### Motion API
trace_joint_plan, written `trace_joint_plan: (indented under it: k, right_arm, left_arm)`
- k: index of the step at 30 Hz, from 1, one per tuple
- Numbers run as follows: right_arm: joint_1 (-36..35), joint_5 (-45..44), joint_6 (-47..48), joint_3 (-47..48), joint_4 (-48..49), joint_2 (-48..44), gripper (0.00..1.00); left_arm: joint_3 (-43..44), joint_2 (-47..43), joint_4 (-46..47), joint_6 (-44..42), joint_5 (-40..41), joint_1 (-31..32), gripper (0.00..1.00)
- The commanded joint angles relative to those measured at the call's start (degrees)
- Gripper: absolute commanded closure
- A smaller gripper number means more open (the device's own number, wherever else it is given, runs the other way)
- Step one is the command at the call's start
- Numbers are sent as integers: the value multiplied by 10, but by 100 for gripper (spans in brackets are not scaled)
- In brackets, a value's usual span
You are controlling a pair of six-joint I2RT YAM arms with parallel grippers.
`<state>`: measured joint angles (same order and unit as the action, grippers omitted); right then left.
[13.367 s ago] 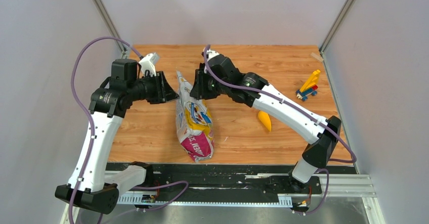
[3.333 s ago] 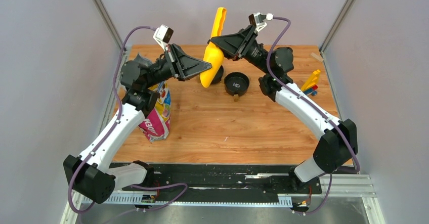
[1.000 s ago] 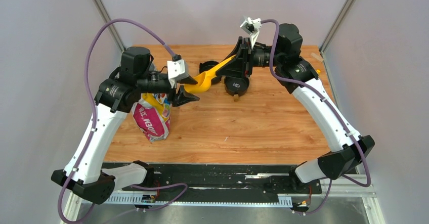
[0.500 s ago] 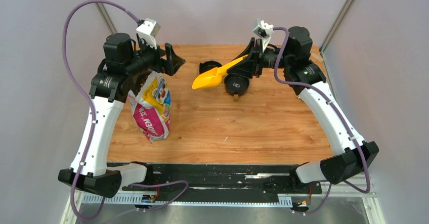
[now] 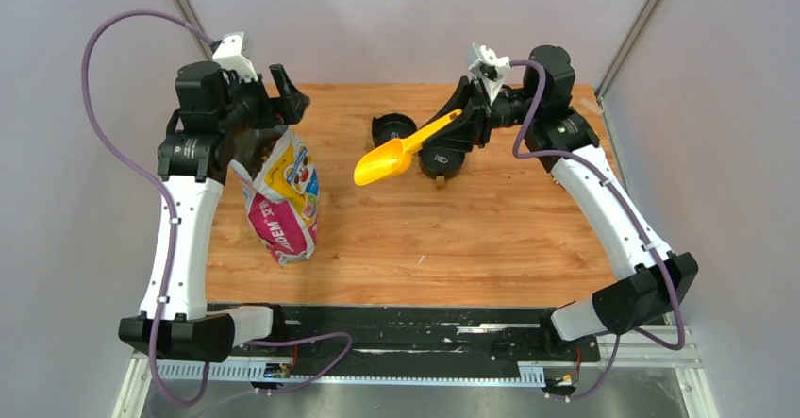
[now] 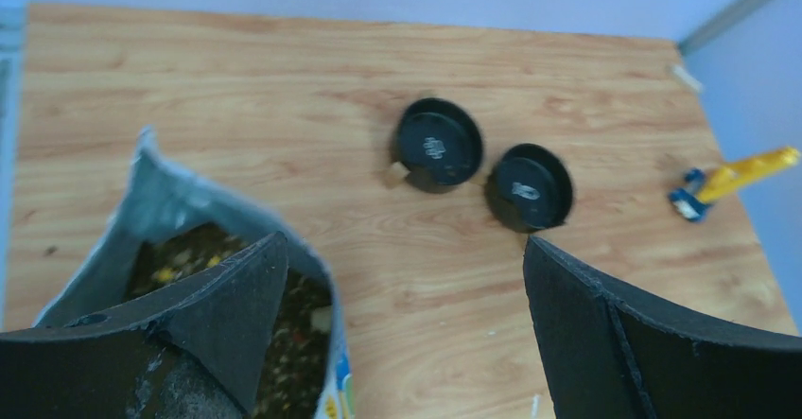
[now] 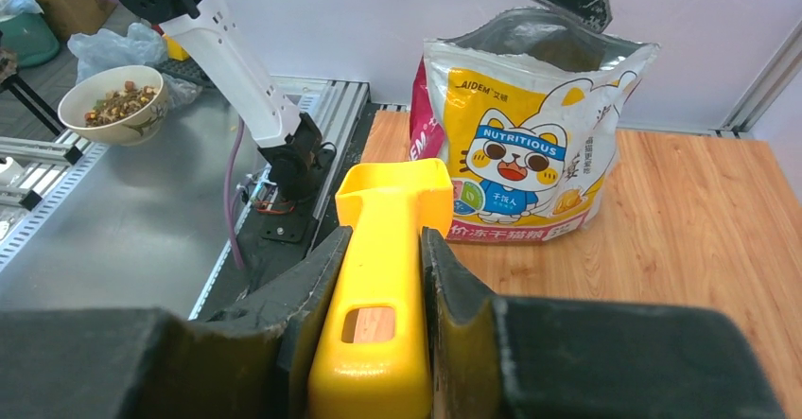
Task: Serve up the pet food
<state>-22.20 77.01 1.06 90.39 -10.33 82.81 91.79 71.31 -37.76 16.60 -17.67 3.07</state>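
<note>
The left gripper (image 6: 402,249) is wide open, empty, above the bag (image 5: 283,201) with pet food (image 6: 184,249). The right gripper (image 7: 388,239) clamps the yellow scoop (image 5: 389,160).

Overhead camera looks down from behind; the 2 wrist cameras share the bag (image 7: 530,145).

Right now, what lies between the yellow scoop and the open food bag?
Nothing: only bare wooden table between scoop and bag, per the top view.
</note>
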Motion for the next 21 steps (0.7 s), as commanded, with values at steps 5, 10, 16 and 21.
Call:
trace_joint_plan:
  k: [5, 10, 16, 21]
  right_arm:
    - [8, 11, 16, 40, 41, 20, 100]
    - [9, 4, 8, 41, 48, 28, 100]
    - [9, -9, -3, 39, 57, 31, 100]
    - [10, -31, -4, 26, 58, 22, 100]
  left_arm:
    - [-13, -49, -78, -75, 350, -7, 1]
    - [-32, -43, -120, -87, 429, -16, 1]
    - [-25, 12, -211, -52, 410, -76, 6]
    - [-77, 10, -164, -39, 311, -143, 30]
